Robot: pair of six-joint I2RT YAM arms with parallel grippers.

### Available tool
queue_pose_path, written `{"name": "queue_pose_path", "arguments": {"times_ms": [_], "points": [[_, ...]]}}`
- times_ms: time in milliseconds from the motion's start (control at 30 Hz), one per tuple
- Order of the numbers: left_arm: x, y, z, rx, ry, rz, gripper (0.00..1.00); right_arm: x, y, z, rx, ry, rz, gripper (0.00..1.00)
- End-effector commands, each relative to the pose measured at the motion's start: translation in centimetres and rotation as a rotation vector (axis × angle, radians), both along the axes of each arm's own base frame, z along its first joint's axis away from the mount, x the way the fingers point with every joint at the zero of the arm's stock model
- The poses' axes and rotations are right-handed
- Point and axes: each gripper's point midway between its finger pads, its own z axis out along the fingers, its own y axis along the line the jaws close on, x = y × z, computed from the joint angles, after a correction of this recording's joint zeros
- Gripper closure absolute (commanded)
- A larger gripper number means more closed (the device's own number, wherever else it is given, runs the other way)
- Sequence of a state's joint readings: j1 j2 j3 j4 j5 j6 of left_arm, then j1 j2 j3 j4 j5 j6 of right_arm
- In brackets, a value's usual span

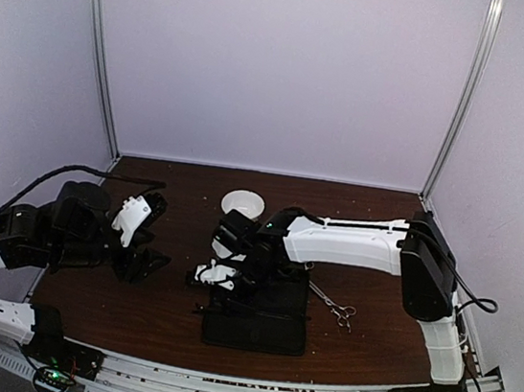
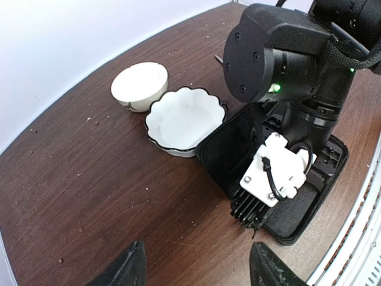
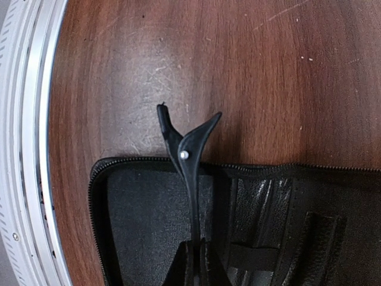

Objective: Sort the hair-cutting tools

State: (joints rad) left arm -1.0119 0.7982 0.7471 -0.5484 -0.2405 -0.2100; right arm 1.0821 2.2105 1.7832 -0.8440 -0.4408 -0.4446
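Note:
My right gripper (image 3: 195, 253) is shut on a thin black clip-like tool (image 3: 189, 173). It holds the tool over the left end of the open black case (image 3: 143, 220), with the tool's forked end past the case's edge above the bare table. In the top view the right gripper (image 1: 219, 287) hangs over the case (image 1: 259, 331). Silver scissors (image 1: 334, 308) lie on the table right of the case. My left gripper (image 2: 199, 271) is open and empty over bare table, left of the case (image 2: 286, 202). The other black tool does not show clearly.
A plain white bowl (image 2: 140, 86) and a scalloped white bowl with a dark rim (image 2: 186, 119) stand side by side behind the case; both look empty. The plain bowl also shows in the top view (image 1: 242, 203). The table's metal front rail (image 3: 24, 179) runs close to the case.

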Motion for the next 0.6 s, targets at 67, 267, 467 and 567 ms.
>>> {"name": "queue_pose_path", "arguments": {"times_ms": [67,267,467,567], "points": [[0.2,-0.8,-0.7,0.026,0.000,-0.022,0.38,0.5,-0.4,0.6,-0.010,-0.028,-0.023,1.00],[0.1,-1.8,-0.9,0.049,0.010,-0.072,0.39,-0.3,-2.1,0.7,-0.026,-0.030,-0.007,1.00],[0.0,-1.8,-0.9,0.054,0.004,-0.082,0.39,-1.3,-2.6,2.0,0.015,-0.011,0.001,1.00],[-0.3,-2.1,-0.6,0.040,0.007,-0.108,0.40,-1.7,-2.5,1.9,0.030,0.012,0.006,1.00]]}}
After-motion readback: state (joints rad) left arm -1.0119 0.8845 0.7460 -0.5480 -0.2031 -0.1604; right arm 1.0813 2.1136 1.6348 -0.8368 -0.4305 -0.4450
